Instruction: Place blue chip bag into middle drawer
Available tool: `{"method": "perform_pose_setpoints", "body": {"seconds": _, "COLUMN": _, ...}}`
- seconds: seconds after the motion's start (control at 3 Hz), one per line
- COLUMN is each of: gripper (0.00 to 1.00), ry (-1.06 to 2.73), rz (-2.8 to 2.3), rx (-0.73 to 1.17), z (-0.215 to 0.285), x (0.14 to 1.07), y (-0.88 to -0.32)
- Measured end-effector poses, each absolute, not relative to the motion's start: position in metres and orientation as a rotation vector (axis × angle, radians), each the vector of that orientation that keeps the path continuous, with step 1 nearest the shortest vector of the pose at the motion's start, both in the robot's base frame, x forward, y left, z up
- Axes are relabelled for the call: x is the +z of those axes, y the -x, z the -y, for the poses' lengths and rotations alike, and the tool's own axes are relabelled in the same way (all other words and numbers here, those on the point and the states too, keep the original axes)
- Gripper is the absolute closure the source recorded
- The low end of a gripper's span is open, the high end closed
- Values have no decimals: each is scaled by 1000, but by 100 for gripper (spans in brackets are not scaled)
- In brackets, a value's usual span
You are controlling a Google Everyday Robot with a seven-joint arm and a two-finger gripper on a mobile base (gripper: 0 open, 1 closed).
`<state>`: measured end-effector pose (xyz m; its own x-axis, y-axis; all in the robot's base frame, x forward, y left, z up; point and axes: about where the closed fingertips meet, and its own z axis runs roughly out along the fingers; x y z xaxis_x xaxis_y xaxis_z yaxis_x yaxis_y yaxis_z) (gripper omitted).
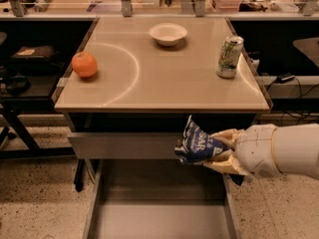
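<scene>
The blue chip bag, crinkled dark blue foil with white lettering, hangs in the air in front of the table's front edge. My gripper reaches in from the right and is shut on the bag's right end, with pale fingers above and below it. The middle drawer is pulled out below, a wide shallow grey drawer with a bare floor. The bag hangs above the drawer's back right part, apart from its floor.
On the tan tabletop stand an orange at the left, a white bowl at the back and a green-and-white can at the right. A grey drawer front sits just under the tabletop. Dark shelving flanks the table.
</scene>
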<state>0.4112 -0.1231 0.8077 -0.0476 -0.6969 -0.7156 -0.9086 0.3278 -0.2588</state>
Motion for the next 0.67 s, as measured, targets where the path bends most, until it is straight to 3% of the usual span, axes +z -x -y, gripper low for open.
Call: {"method": "perform_pose_setpoints", "body": {"seconds": 0.67, "gripper": 100, "ry": 1489, "rz": -1869, "rx": 360, "z": 101, "x": 672, "y": -381}}
